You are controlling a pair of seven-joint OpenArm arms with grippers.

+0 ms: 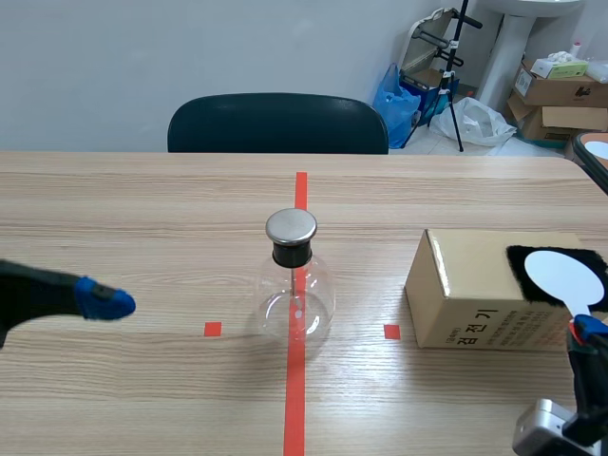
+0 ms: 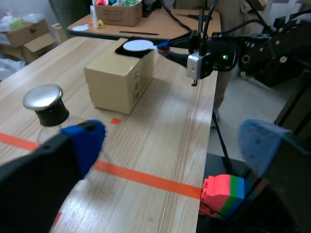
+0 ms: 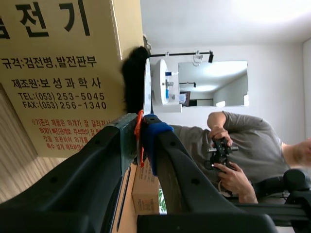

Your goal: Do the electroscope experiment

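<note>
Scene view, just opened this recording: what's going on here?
The right gripper has its fingers shut on the handle of a white disc, held at the black cloth on top of the cardboard box. The left gripper hovers beside the glass electroscope, fingers open. The electroscope stands untouched between the arms.

Clear glass flask (brushed metal cap), matt wood-grain table, cardboard box.

Glass electroscope flask stands upright on tape line; white disc rests on black fur.
</note>
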